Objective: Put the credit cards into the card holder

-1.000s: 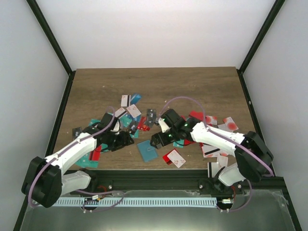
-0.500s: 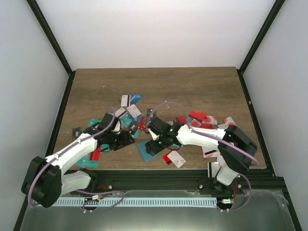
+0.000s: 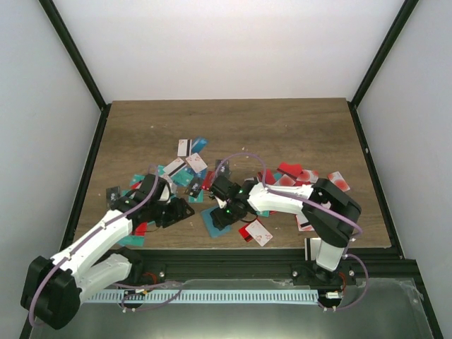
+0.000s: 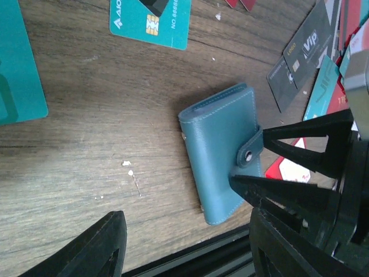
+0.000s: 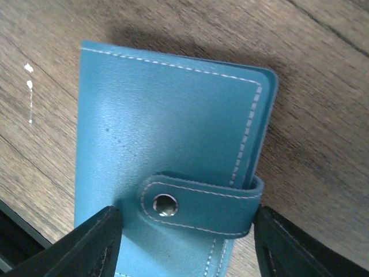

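The card holder (image 3: 214, 226) is a closed teal-blue pouch lying on the wood near the front edge, its clasp tab (image 5: 199, 205) snapped. My right gripper (image 3: 224, 210) is down over it. In the right wrist view the jaws of that gripper (image 5: 187, 242) stand open astride the clasp tab, one finger over the holder's face (image 5: 173, 115) and the other at its folded edge. My left gripper (image 3: 180, 210) is open just left of the holder (image 4: 222, 153), with bare wood between its fingers (image 4: 98, 248). Credit cards (image 3: 192, 162) lie scattered around both arms.
A teal card (image 4: 150, 20) and black cards (image 4: 300, 57) lie beyond the holder. A red and white card (image 3: 256, 232) sits right of it. Red cards (image 3: 289, 171) are piled at the right. The black front rail (image 4: 173, 266) runs close below the holder.
My right gripper has swung left and come down over the card holder, its jaws narrowing. My left gripper has drawn back slightly to the left and narrowed a little.
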Robot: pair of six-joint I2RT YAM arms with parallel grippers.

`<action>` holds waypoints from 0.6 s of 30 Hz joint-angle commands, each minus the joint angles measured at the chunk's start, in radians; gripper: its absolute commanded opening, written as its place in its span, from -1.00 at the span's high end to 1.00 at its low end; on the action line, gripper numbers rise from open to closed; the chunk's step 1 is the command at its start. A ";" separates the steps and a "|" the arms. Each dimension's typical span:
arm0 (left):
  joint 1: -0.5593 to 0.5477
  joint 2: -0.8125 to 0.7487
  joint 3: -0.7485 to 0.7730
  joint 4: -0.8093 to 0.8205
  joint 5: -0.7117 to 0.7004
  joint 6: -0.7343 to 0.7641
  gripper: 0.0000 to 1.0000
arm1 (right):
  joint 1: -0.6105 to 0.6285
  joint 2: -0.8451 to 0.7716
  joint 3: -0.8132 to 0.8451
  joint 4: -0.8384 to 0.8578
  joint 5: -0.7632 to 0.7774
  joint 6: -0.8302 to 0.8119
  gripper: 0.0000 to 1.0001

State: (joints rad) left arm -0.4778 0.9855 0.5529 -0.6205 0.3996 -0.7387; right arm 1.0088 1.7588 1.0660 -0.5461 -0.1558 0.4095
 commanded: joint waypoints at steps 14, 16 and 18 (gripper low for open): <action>-0.004 -0.016 -0.075 0.077 0.106 0.000 -0.21 | 0.009 -0.065 -0.090 0.149 -0.128 0.144 0.10; -0.005 -0.006 -0.115 0.154 0.132 -0.028 -0.21 | 0.008 -0.086 -0.124 0.186 -0.154 0.163 0.11; -0.007 0.008 -0.157 0.250 0.164 -0.065 -0.21 | 0.008 -0.092 -0.156 0.214 -0.173 0.178 0.11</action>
State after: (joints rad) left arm -0.4786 0.9726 0.4618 -0.5423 0.4995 -0.7498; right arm 1.0096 1.7096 0.9508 -0.4110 -0.2741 0.5407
